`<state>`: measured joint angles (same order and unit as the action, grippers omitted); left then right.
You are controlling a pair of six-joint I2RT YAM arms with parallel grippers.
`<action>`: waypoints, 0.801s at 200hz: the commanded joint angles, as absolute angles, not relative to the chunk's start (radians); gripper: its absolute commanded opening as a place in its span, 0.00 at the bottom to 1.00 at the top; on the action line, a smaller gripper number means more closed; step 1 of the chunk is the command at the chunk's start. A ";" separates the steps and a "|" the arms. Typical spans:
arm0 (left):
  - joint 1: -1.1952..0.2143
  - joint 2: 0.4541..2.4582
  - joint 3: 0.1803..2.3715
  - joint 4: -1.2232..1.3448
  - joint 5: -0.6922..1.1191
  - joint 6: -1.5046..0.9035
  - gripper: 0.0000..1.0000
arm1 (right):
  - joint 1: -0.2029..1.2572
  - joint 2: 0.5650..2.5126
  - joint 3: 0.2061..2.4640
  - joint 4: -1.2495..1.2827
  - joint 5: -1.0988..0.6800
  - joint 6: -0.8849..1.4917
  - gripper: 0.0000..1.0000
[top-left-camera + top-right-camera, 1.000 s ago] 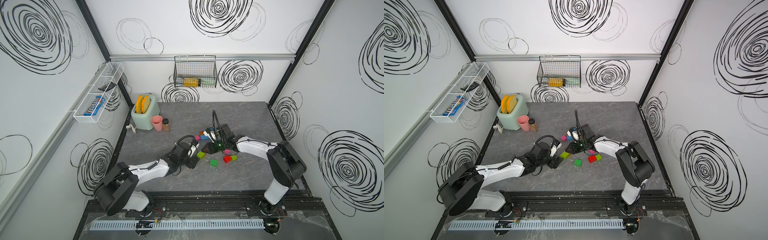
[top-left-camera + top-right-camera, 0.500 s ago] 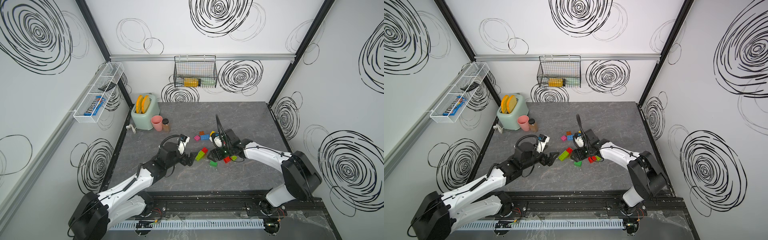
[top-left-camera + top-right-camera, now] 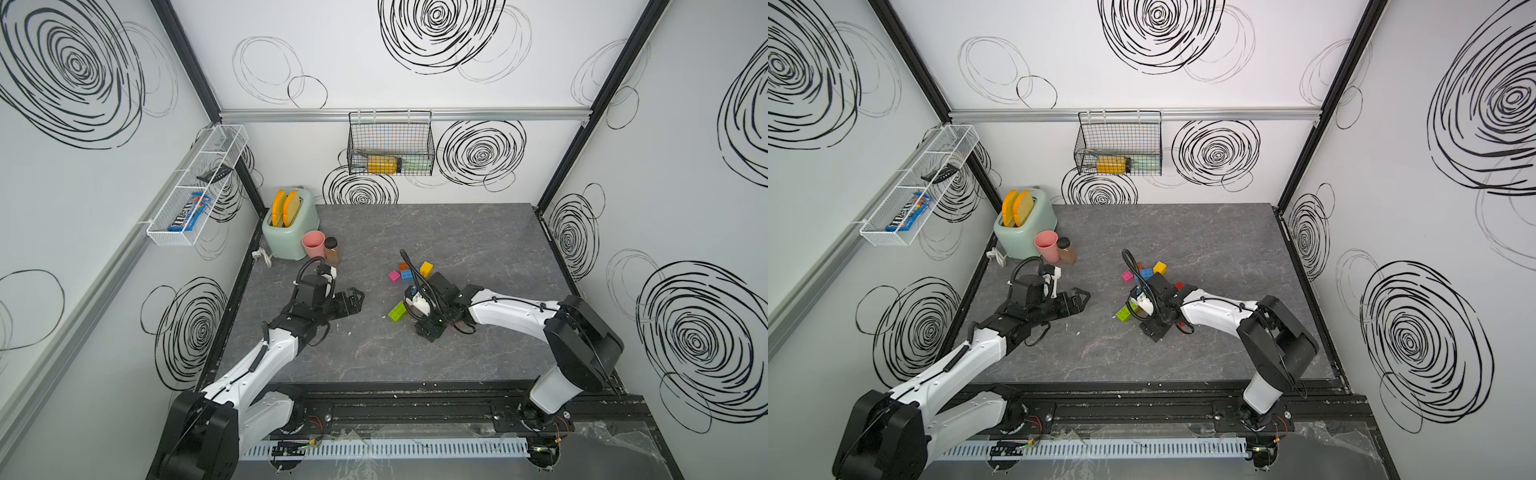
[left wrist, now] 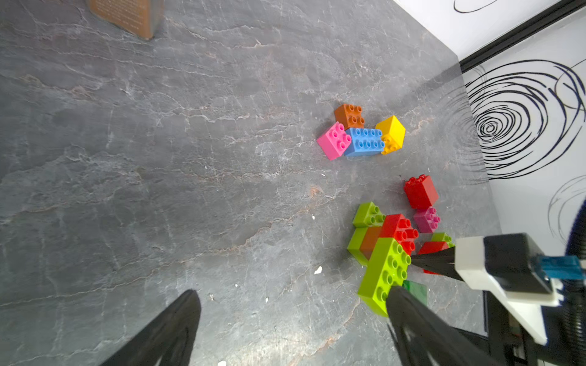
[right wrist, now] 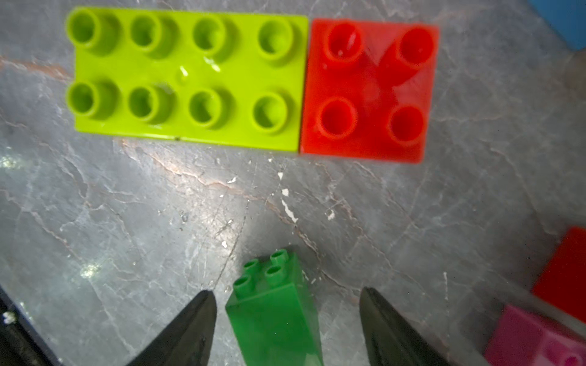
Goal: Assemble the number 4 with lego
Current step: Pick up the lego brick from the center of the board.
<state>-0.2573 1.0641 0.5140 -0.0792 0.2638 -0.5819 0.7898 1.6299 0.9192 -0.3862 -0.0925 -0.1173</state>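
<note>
Close up, the right gripper [image 5: 285,293] is shown with fingers [image 5: 187,326] spread either side of a green brick [image 5: 272,313], which is not touched. Just beyond the tips, a lime brick [image 5: 187,76] is laid against a red brick [image 5: 367,92]. The left gripper [image 4: 293,293] is held spread wide and empty, the lego [image 4: 388,272] lying ahead.

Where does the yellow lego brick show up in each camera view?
In a top view: yellow brick mid-table, right of the blue brick.
In a top view: same spot.
Left wrist: on its side, beside the blue brick.
Right wrist: not in it.
Shared landmark: that blue brick.
</note>
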 commanded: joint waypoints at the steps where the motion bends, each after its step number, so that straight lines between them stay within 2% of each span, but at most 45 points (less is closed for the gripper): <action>1: -0.260 1.070 0.538 -0.082 0.324 -0.605 0.96 | 0.800 1.610 0.891 -0.399 -0.097 -0.210 0.68; 53: -0.354 1.088 0.557 -0.120 0.331 -0.570 0.96 | 0.808 1.618 0.872 -0.383 -0.077 -0.238 0.58; 88: -0.416 1.085 0.553 -0.119 0.370 -0.590 0.97 | 0.815 1.578 0.857 -0.370 -0.078 -0.247 0.43; 108: -0.465 1.076 0.574 -0.146 0.399 -0.579 0.98 | 0.816 1.512 0.835 -0.347 -0.089 -0.253 0.31; 135: -0.548 1.083 0.634 -0.209 0.449 -0.550 0.99 | 0.829 1.367 0.779 -0.263 -0.135 -0.249 0.26; 160: -0.631 1.111 0.690 -0.227 0.514 -0.555 0.99 | 0.836 1.217 0.697 -0.100 -0.261 -0.231 0.24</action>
